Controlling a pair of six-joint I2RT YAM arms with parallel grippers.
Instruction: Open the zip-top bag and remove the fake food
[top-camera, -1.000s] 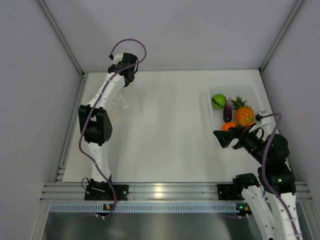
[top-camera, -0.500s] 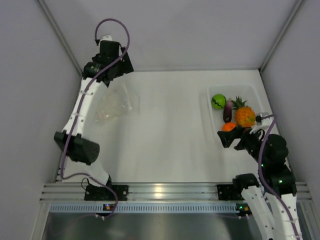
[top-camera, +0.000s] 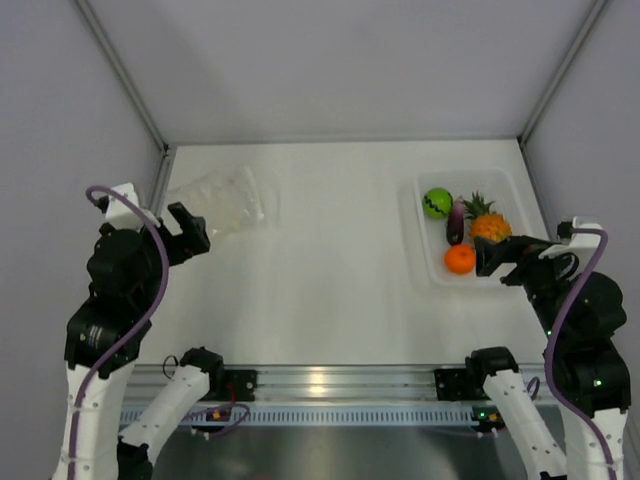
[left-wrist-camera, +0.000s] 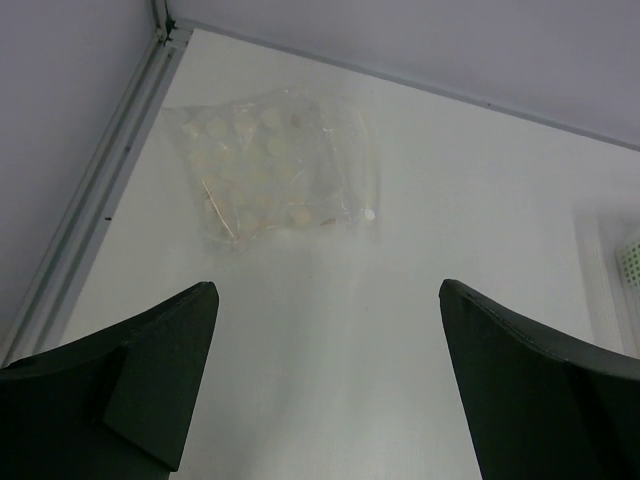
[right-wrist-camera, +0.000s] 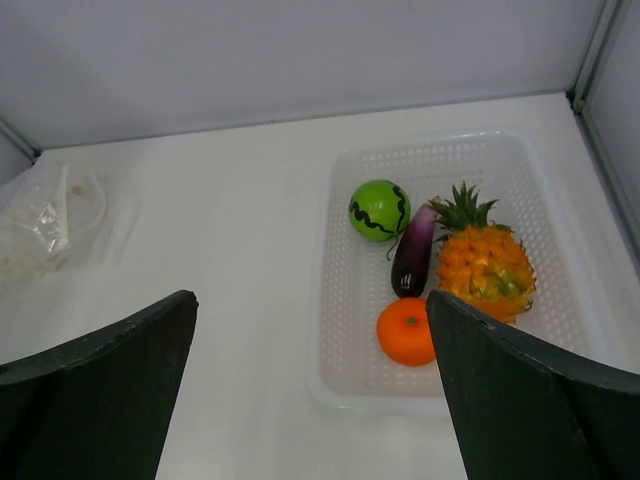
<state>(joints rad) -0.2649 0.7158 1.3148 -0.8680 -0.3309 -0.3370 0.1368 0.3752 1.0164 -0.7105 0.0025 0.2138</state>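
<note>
The zip-top bag (top-camera: 222, 204) lies flat and empty-looking at the far left of the table; it also shows in the left wrist view (left-wrist-camera: 270, 165) and at the left edge of the right wrist view (right-wrist-camera: 45, 215). The fake food lies in a clear tray (top-camera: 428, 272): green ball (top-camera: 437, 202), purple eggplant (top-camera: 456, 222), pineapple (top-camera: 489, 224) and small orange (top-camera: 460, 259). My left gripper (top-camera: 190, 230) is open and empty, just near of the bag (left-wrist-camera: 327, 287). My right gripper (top-camera: 495, 257) is open and empty, above the tray's near right side (right-wrist-camera: 310, 296).
The tray (right-wrist-camera: 325, 300) sits at the far right, close to the right wall. Grey walls enclose the table on the left, back and right, with a metal rail (left-wrist-camera: 100, 190) along the left edge. An aluminium rail (top-camera: 320, 382) runs along the near edge.
My left arm has drawn back from the far left corner toward the near left, leaving the bag on the table. My right gripper has drawn back to the right.
</note>
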